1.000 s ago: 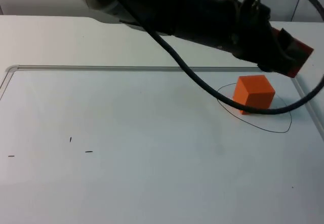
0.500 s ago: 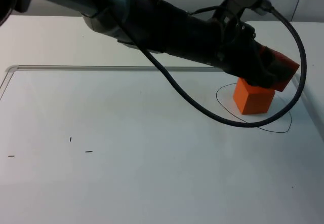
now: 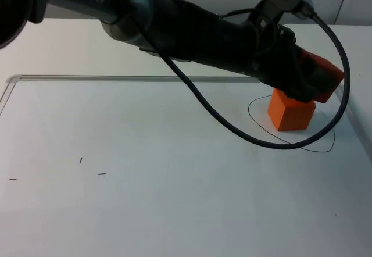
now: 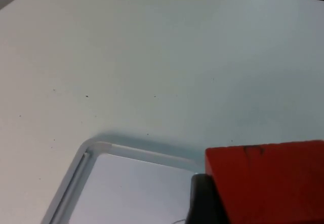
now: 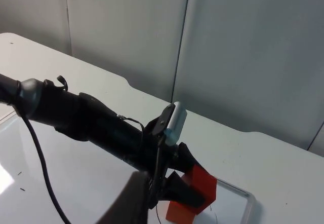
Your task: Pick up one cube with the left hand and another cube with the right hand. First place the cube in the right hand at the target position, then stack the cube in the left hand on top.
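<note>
**Left arm holds a red cube just above an orange cube inside the drawn target outline**

Nearest the fixed camera lies the bare front of the white table (image 3: pixel 174 210), with a few small dark marks (image 3: pixel 102 174) toward its left side. A raised pale border strip (image 3: pixel 116 78) runs across the surface farther back and turns a rounded corner at the left.

Toward the right side of the table, a thin black outline (image 3: pixel 264 130) is drawn on the surface. The orange cube (image 3: pixel 290 114) sits inside it, resting on the table.

Directly over the orange cube is the left gripper (image 3: pixel 311 85), at the end of the black left arm (image 3: pixel 192 27), which reaches across from the upper left of the overhead picture. Its fingers are pinched on the red cube (image 3: pixel 321 78), which sits tilted just above the orange cube's top face; whether the two cubes touch cannot be told. In the left wrist view, the red cube (image 4: pixel 268 181) appears close up beside a black fingertip (image 4: pixel 205 201), with the border strip's rounded corner (image 4: pixel 93 148) beyond it.

The right wrist view looks from a raised, withdrawn position down onto the left arm (image 5: pixel 91 122), the red cube (image 5: pixel 202 186) and the orange cube (image 5: pixel 177 213) beneath it. Whether the right gripper is spread or closed cannot be told. Farthest back stands the grey partition wall (image 5: pixel 228 46).
</note>
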Robot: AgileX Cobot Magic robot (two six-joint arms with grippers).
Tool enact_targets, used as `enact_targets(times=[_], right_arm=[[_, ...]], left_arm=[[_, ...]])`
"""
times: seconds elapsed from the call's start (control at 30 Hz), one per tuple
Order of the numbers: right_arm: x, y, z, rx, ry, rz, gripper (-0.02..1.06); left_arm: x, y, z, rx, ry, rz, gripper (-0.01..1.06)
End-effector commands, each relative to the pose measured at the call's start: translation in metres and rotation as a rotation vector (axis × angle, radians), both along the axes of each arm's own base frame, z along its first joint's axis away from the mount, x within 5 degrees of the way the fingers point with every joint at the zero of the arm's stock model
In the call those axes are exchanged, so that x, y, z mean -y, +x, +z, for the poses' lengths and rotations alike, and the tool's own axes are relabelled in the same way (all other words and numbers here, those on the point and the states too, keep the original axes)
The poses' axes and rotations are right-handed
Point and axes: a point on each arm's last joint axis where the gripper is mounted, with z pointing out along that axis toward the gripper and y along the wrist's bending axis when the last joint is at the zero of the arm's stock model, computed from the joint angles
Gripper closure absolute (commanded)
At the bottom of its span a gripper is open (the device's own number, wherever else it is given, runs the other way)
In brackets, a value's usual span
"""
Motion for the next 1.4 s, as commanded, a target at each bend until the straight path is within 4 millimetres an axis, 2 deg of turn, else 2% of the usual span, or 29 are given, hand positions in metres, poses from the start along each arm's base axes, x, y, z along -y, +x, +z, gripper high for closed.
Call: enact_targets(times=[0.0, 0.3, 0.53, 1.07, 1.17, 1.27, 1.37], right_arm=[[0.001, -0.001, -0.001, 0.003, -0.001, -0.001, 0.00], [0.001, -0.001, -0.002, -0.013, -0.008, -0.002, 0.00], [0.002, -0.001, -0.003, -0.011, -0.022, -0.012, 0.00], [0.003, 0.000, -0.002, 0.000, -0.028, -0.018, 0.00], [0.003, 0.000, -0.002, 0.000, -0.028, -0.018, 0.00], [0.003, 0.000, -0.001, 0.007, -0.026, -0.018, 0.00], [0.003, 0.000, -0.001, 0.017, -0.026, -0.020, 0.00]], left_arm=[[0.004, 0.001, 0.005, -0.015, -0.034, -0.006, 1.05], [-0.002, 0.006, -0.009, -0.055, -0.028, 0.011, 1.05], [-0.022, 0.020, -0.009, -0.081, -0.064, 0.016, 1.05], [-0.012, 0.009, -0.007, -0.104, -0.087, -0.037, 1.05], [-0.013, 0.007, -0.011, -0.119, -0.079, -0.036, 1.05], [-0.018, -0.001, -0.029, -0.121, -0.031, -0.039, 1.05], [-0.019, -0.001, -0.030, -0.112, -0.027, -0.046, 1.05]])
